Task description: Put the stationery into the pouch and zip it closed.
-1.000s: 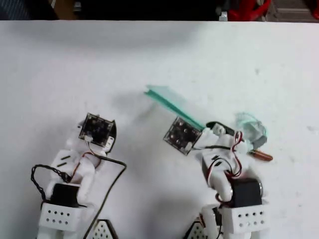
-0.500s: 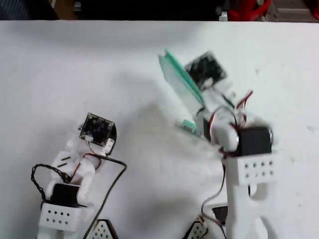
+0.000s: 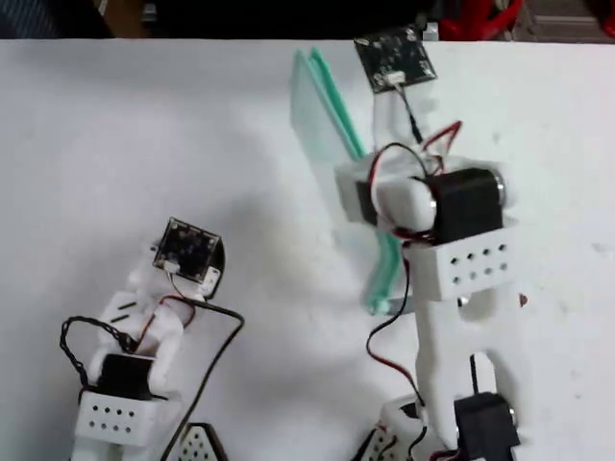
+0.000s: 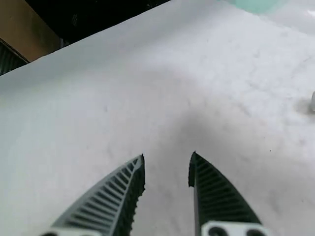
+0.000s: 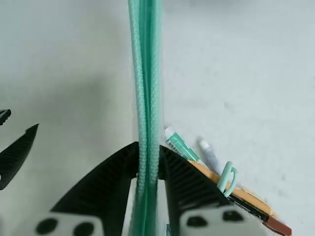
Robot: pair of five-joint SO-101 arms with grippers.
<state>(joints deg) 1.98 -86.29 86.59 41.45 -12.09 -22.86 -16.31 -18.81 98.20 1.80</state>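
Right gripper [image 5: 147, 150] held high, pinching pouch [image 3: 319, 101]; left gripper [image 4: 167, 157] parted.

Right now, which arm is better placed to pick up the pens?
Left, probably. The left pincer is open and empty over the table, while the right pincer is shut on the green pouch. The pens lie beside the right pincer, though, so the left one must reach across.

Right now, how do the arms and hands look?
The left arm and right arm are white with black motors, red and black wires, and rows of small holes. The left hand and right hand each have two dark, pointed, ribbed fingers.
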